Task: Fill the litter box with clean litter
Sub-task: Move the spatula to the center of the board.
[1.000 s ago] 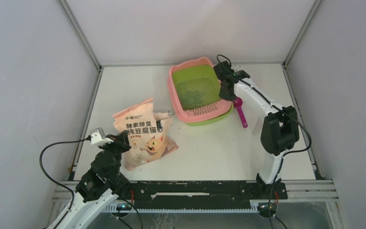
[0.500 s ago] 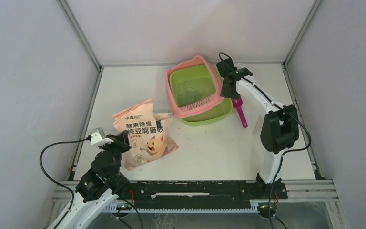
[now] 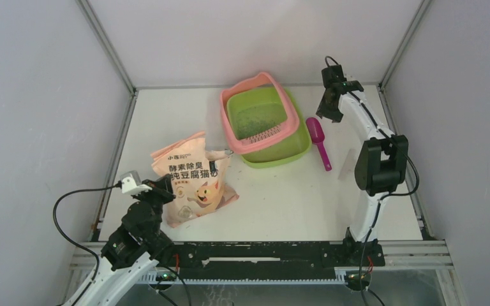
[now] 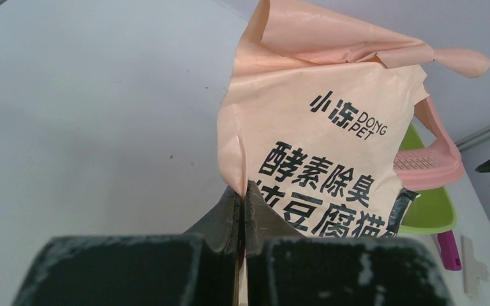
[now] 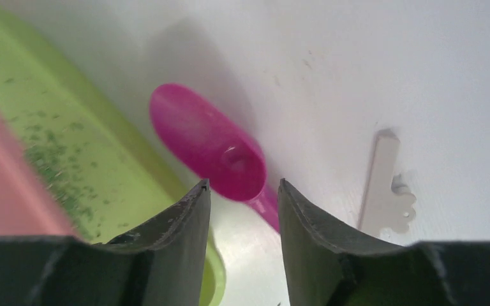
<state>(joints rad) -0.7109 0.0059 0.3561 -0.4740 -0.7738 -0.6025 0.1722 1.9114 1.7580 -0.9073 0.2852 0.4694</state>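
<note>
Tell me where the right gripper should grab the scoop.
Probably take the scoop by its thin handle, from straight above, jaws across it. It lies flat on the table, handle clear of the litter box; the wider bowl sits close beside it.

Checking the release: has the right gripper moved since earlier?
Yes: the right gripper moved right and back, off the litter box rim, past the scoop.

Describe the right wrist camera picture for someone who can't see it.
A magenta scoop lies on the white table, framed by the open end effector. The lime-green litter box, dusted with dark litter, sits at left.
</note>
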